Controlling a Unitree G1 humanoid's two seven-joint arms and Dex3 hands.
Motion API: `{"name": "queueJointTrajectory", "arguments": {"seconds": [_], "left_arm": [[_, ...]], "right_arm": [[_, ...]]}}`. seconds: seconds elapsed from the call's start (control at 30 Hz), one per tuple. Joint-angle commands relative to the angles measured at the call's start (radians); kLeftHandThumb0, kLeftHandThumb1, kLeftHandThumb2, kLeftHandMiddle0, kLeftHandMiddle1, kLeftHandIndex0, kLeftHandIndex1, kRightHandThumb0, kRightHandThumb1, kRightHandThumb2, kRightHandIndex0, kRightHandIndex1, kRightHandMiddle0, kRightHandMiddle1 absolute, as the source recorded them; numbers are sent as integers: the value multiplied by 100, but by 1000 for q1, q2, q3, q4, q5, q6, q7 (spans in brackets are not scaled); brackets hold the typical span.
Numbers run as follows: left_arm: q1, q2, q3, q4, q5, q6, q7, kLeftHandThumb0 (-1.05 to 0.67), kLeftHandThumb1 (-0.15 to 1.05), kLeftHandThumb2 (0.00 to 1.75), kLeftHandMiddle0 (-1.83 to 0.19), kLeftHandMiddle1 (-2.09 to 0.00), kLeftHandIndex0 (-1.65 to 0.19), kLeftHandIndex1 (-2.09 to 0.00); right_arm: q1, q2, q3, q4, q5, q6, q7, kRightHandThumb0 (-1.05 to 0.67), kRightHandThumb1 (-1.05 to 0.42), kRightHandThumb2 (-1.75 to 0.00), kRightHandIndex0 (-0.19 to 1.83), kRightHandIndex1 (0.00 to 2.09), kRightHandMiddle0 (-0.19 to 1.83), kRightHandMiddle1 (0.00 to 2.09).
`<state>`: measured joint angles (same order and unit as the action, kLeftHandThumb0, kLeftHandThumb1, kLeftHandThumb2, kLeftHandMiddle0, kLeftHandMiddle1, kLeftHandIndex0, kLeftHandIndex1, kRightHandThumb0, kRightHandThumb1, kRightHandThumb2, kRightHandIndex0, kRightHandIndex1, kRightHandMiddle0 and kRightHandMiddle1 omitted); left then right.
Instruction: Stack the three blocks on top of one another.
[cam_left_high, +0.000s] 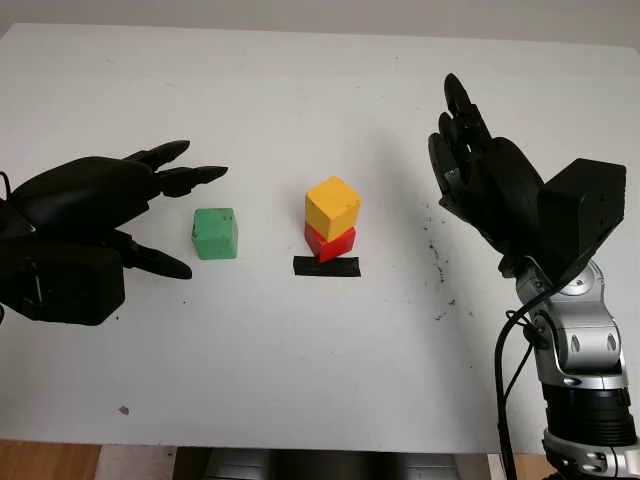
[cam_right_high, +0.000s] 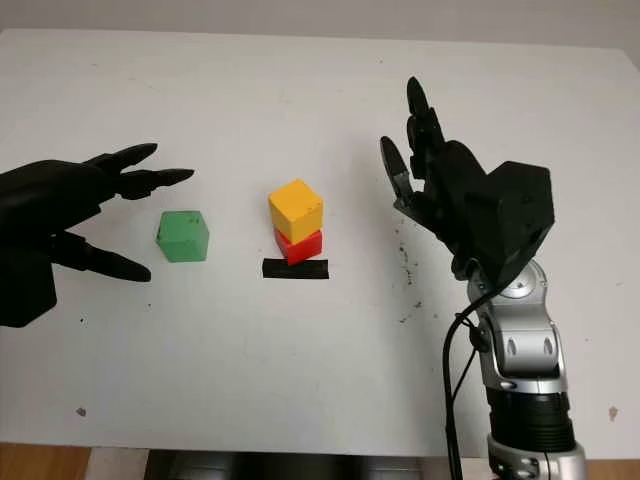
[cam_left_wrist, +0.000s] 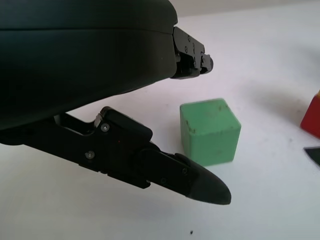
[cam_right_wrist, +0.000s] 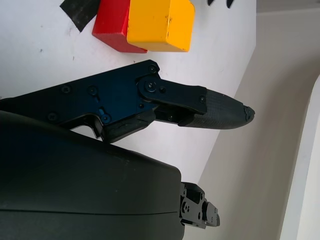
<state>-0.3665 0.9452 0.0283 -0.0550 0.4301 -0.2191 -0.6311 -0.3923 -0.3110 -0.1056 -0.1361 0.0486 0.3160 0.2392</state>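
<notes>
White table (cam_left_high: 300, 380) carries everything, with a few dark specks and smudges on its right part and nothing else of note behind it. Yellow block (cam_left_high: 332, 207) already sits on the red block (cam_left_high: 330, 243), turned a little off square to it, and the pair stands just behind a strip of black tape (cam_left_high: 326, 267). Green block (cam_left_high: 215, 233) stands alone on the table to the left of that stack, near but apart from it. Left hand (cam_left_high: 110, 225) is open and holds nothing, its fingers (cam_left_high: 190, 178) reaching toward the green block on the far side and a lower finger on the near side, so the block lies just beyond the fingertips, not touched as far as I can tell. Right hand (cam_left_high: 480, 175) is open too, raised beside the stack on its right and well apart from it, looks parked. Step in hand, as I judge it: two of three stacked, now the approach to the last block. Next move calls for the left hand to go forward until the green block is between the fingers, close on it squarely, lift it above the yellow block and set it down centred; the skewed yellow top leaves little margin, so a nudge could topple the stack. No brand, label or readable writing anywhere on blocks, tape or hands.
</notes>
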Motion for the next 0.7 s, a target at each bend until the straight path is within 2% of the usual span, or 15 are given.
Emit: {"name": "queueJointTrajectory", "arguments": {"seconds": [0.0, 0.13, 0.23, 0.33, 0.67], "left_arm": [[-5, 11, -17, -32, 32, 17, 2, -84, 100, 7, 19, -4, -4, -3], [3, -20, -33, -41, 72, 36, 36, -84, 100, 6, 18, -5, -5, -5], [21, -44, -38, -34, 116, 18, 112, -86, 103, 7, 16, -6, -9, -6], [31, -56, -46, -30, 144, 10, 157, -88, 105, 14, 14, -6, -11, -7], [33, -98, -59, -36, 193, 43, 221, -88, 105, 22, 7, -7, -20, -10]], "right_arm": [[9, 1, -9, -15, 0, 5, -14, -73, -105, -60, -19, 0, -19, 0], [10, -3, -10, -17, 0, 15, -24, -73, -105, -58, -19, 0, -19, 0], [8, -3, -10, -17, 5, 21, -26, -72, -105, -58, -19, 0, -19, 0], [8, 1, -14, -23, 10, 32, -32, -71, -105, -58, -19, 0, -19, 0], [7, 9, -14, -25, 21, 42, -43, -69, -105, -58, -19, 0, -19, 0]]}}
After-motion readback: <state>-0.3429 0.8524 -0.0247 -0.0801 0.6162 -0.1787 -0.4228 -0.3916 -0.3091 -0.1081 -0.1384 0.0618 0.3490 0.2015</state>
